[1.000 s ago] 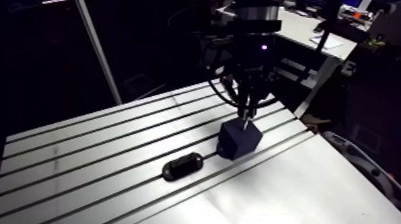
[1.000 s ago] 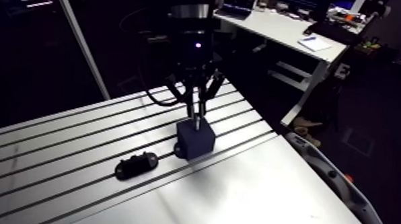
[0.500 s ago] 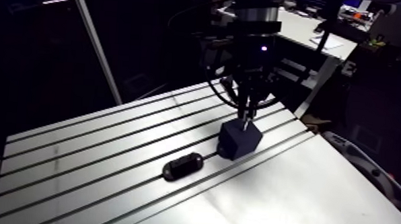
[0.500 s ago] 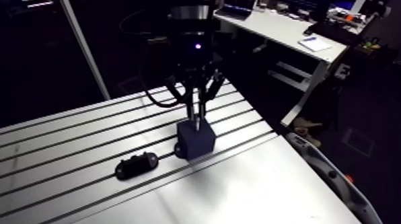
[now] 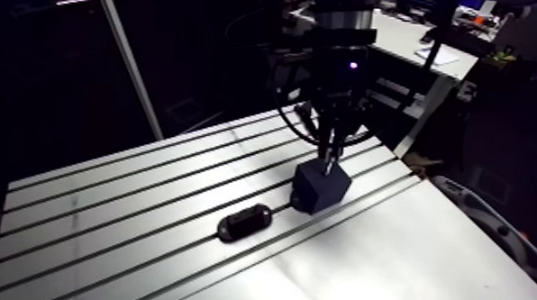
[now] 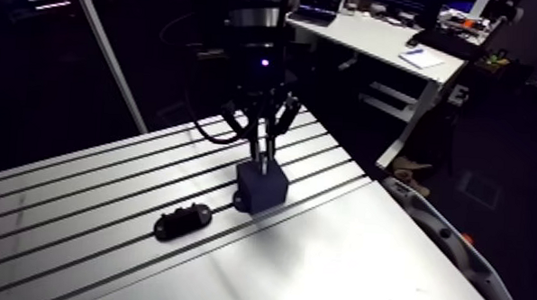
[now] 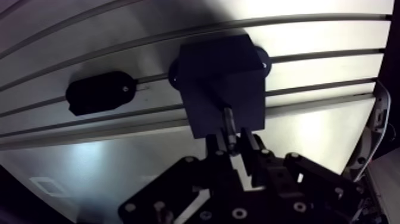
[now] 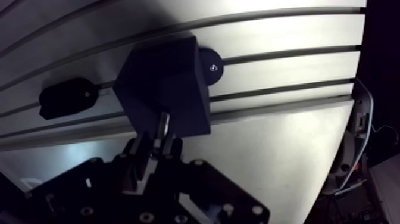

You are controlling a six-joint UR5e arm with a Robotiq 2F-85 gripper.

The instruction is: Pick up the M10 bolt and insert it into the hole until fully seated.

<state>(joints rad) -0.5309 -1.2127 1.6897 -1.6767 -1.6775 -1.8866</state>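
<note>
Here the pincer (image 7: pixel 233 142) pinches the bolt (image 7: pixel 228 118) by its upper end, tip down on top of the block (image 7: pixel 220 71). Stiff, smooth steel, likely slippery; a hold near the head suits it. The wrist view shows the pinch; the arm view alone shows the bolt upright above the table (image 5: pixel 391 260).

Slotted aluminium counter (image 5: pixel 409 261), grooves running lengthwise, smooth plate alongside; dark cube block (image 5: pixel 320 190) standing on grooved part; dark oblong piece (image 5: pixel 244 223) lying flat near block, apart, on same groove.
</note>
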